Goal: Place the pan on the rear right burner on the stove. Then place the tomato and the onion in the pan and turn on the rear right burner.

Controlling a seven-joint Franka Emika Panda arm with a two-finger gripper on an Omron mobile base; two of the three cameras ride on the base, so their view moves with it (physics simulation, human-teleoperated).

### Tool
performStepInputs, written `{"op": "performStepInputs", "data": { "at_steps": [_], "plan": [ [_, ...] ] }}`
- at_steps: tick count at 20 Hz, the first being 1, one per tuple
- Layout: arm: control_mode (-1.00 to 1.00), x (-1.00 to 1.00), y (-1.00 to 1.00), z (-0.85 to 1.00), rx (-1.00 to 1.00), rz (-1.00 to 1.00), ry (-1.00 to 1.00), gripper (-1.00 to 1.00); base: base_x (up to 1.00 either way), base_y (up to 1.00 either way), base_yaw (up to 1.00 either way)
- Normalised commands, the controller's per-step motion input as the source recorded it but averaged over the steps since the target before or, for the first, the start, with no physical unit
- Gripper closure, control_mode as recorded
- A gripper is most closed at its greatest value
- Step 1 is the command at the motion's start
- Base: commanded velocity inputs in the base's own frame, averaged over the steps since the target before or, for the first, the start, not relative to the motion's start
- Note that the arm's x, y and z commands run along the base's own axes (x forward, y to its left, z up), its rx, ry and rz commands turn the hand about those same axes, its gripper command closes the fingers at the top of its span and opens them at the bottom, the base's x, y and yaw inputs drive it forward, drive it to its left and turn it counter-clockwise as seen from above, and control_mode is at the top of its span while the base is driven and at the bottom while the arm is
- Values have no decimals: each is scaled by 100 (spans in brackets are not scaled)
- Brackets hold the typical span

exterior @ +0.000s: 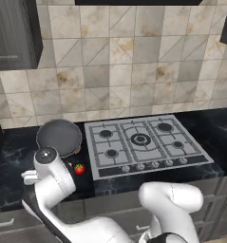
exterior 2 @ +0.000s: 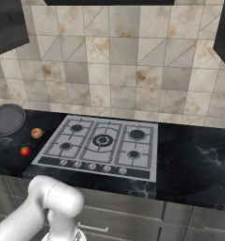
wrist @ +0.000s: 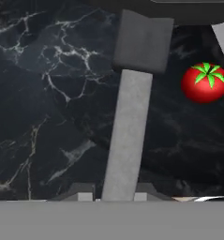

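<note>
Left base view: black marbled stone counter [exterior: 10, 161], beige tiled backsplash [exterior: 124, 66], dark cabinets above. Flat silver-grey gas stove [exterior: 146, 142] set in counter; rear right burner [exterior: 165, 126] bare. Round shallow dark grey pan [exterior: 59, 136] held above counter left of stove, small shiny red tomato [exterior: 79, 168] near its front. Right base view: brownish-orange onion [exterior 2: 36, 133] beside stove's left edge. Hand view: gripper [wrist: 118, 197] jaws closed on pan's long grey handle [wrist: 128, 136]; tomato lies apart to one side.
</note>
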Motion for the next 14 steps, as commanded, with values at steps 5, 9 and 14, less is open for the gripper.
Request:
{"op": "performStepInputs", "data": {
  "at_steps": [5,9,14],
  "plan": [
    [-100,-75,-61,98,33,-10,-35,100,0,0,0],
    [-100,-68,-55,100,34,-14,-26,100,0,0,0],
    [-100,-60,-46,98,30,-22,-13,100,0,0,0]
  ]
}}
